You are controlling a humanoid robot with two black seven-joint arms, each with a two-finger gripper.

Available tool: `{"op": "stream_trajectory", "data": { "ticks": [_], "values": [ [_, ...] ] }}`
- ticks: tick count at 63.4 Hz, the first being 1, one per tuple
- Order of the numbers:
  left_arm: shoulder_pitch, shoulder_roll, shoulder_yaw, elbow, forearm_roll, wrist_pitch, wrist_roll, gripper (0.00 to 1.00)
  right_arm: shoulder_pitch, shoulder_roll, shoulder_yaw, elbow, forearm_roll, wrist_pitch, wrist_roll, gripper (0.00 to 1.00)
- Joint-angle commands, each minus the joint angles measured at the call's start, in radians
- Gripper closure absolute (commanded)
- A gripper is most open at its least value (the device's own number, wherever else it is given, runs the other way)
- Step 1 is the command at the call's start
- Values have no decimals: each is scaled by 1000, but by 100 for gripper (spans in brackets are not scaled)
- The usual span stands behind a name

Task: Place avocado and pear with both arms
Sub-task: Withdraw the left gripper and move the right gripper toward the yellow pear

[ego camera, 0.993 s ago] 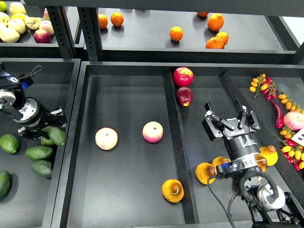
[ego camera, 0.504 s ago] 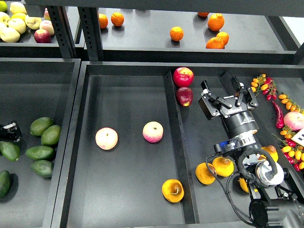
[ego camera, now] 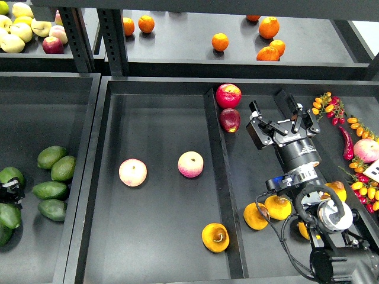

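progress looks late or mid-cycle, judging only from how things lie. pear sits in the big middle tray, near its front edge and just left of the divider, apart from both my end effectors, so pear placing seems done. no avocado lies in that tray; the avocados are all in the bin left of it, so that half looks left to do, or this one belongs there, i cannot tell which.

right end effector hovers right of the divider, fingers spread apart, nothing between them. left end effector barely shows at the frame's left edge among the avocados, dark and small, cannot tell if parted or closed.

pear: round, no real long axis; stem dimple faces up and a bit right toward the divider. nearest avocado: long axis runs roughly left-right, slightly tilted, pointed end not clear.

two pink-and-cream fruits lie further back in the middle tray, left of the divider.
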Motion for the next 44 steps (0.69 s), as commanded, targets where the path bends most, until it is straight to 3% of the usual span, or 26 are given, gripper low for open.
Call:
{"op": "stream_trajectory", "data": {
  "ticks": [1, 44],
  "values": [
    [17, -20, -2, 22, 1, 0, 0, 70, -1, 0, -3, -1, 0, 2, 0, 0],
    [97, -136, -10, 116, 1, 0, 0, 61, -1, 0, -3, -1, 2, 2, 0, 0]
  ]
}}
